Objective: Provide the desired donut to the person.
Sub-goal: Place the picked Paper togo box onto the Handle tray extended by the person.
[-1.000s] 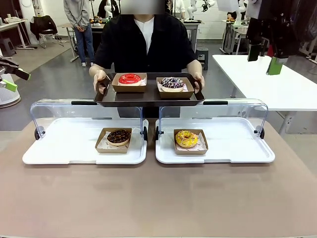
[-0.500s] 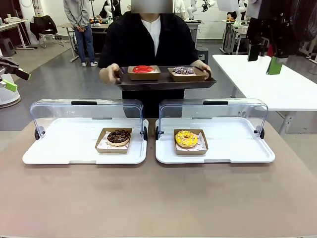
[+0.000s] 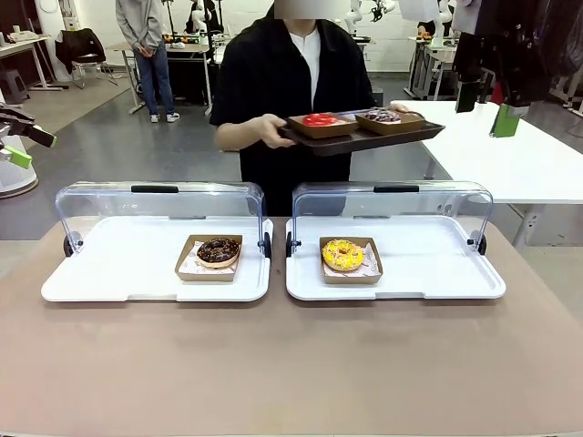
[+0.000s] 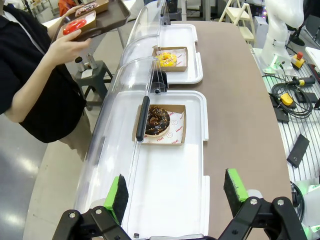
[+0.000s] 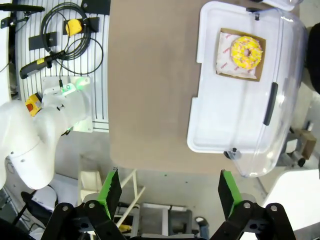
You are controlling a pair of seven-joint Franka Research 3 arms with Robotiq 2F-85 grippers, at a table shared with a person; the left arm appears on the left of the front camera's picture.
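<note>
Left gripper (image 4: 175, 192) and right gripper (image 5: 167, 191) hang with fingers apart, well above white trays (image 3: 137, 289); raised clear lids (image 3: 159, 202) border the far edges beyond them.

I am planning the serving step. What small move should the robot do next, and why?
Probably wait, both grippers open. The person is carrying the brown tray aside and has pointed at neither the chocolate donut nor the yellow donut, so no choice shows yet.

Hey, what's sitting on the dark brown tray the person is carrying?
Two brown cardboard boats on the dark brown tray: one holds a red-glazed donut, the other a dark sprinkled donut. The boats' walls hide the donuts' undersides.
</note>
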